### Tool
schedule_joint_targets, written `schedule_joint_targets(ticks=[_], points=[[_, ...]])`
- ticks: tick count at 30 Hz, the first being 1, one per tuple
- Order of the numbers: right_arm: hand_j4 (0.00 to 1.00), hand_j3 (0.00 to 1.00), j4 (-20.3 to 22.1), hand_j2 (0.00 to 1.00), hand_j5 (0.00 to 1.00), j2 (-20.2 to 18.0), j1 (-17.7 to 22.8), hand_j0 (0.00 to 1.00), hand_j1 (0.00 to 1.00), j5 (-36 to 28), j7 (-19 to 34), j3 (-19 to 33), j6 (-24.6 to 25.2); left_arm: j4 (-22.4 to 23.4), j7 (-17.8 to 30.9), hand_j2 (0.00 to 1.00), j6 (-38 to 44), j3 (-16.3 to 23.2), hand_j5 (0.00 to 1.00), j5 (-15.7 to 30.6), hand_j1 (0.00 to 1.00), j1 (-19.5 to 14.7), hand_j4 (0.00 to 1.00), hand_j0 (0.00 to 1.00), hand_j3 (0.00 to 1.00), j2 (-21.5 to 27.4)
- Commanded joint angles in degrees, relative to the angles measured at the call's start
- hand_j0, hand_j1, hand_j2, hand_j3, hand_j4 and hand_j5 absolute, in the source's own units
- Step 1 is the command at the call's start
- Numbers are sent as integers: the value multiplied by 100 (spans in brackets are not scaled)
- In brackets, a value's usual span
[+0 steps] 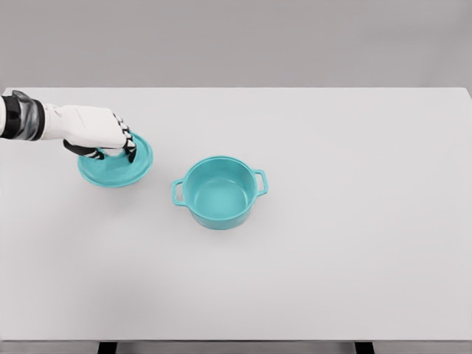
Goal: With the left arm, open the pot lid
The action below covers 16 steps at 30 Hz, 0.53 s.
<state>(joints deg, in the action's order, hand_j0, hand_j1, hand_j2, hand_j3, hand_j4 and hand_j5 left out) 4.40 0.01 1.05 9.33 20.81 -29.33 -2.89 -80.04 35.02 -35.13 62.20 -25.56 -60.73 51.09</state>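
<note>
**Inspector A:** Position of the pot?

**Inspector B:** The pot (220,192) stands upright near the middle of the tabletop (354,221), a little left of centre. It is teal, with a handle on each side. It is uncovered; the bare inside floor is visible.

**Inspector A:** And the lid?

**Inspector B:** The lid (110,171), same teal, is off the pot and sits to its left, nearer the far edge, apart from the pot with bare tabletop between them. It looks slightly tilted. Whether it rests fully on the tabletop, I cannot tell.

**Inspector A:** State of the left robot hand?

**Inspector B:** The left robot hand (99,133) comes in from the left edge, white with a dark wrist cuff. It is on top of the lid, its fingers (127,147) curled down over the lid's centre, closed around it. The knob itself is hidden beneath the palm.

**Inspector A:** Right arm?

**Inspector B:** Not in the head view.

**Inspector A:** Anything else on the surface?

**Inspector B:** Only two dark table legs showing below the near edge.
</note>
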Motion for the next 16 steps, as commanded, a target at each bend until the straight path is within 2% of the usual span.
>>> schedule_joint_targets(ticks=[1, 5, 7, 9, 10, 11, 13, 16], points=[[100, 100, 0, 100, 100, -1, 0, 100, 100, -2, 2, -2, -1, 85, -2, 89, 13, -6, 89, 7, 89, 0, 89, 89, 89, -2], [100, 100, 0, 100, 100, -1, 0, 100, 100, -2, 2, -2, -1, 217, -2, 100, 13, -6, 100, 7, 100, 0, 100, 100, 100, -2], [100, 100, 0, 100, 100, -1, 0, 100, 100, -2, 2, -2, -1, 322, -2, 100, 13, -6, 100, 33, 100, 0, 100, 100, 100, -2], [100, 100, 0, 100, 100, -1, 0, 100, 100, -2, 2, -2, -1, 1446, -2, 100, 13, -103, 100, 147, 100, 18, 100, 100, 100, -116], [100, 100, 0, 100, 100, -1, 0, 100, 100, -2, 2, -2, -1, 1832, -2, 100, 13, -261, 100, 226, 100, 18, 100, 100, 100, -213], [100, 100, 0, 100, 100, -1, 0, 100, 100, -2, 2, -2, -10, 2491, -2, 100, 13, -358, 100, 218, 100, 26, 100, 100, 100, -292], [100, 100, 0, 100, 100, -1, 0, 100, 100, -2, 2, -2, -1, 2914, -2, 100, 13, -393, 100, 218, 100, 26, 100, 100, 100, -318], [100, 100, 0, 100, 100, -1, 0, 100, 100, -2, 2, -2, -1, 2994, -2, 100, 13, -393, 100, 218, 100, 26, 100, 100, 100, -371]])
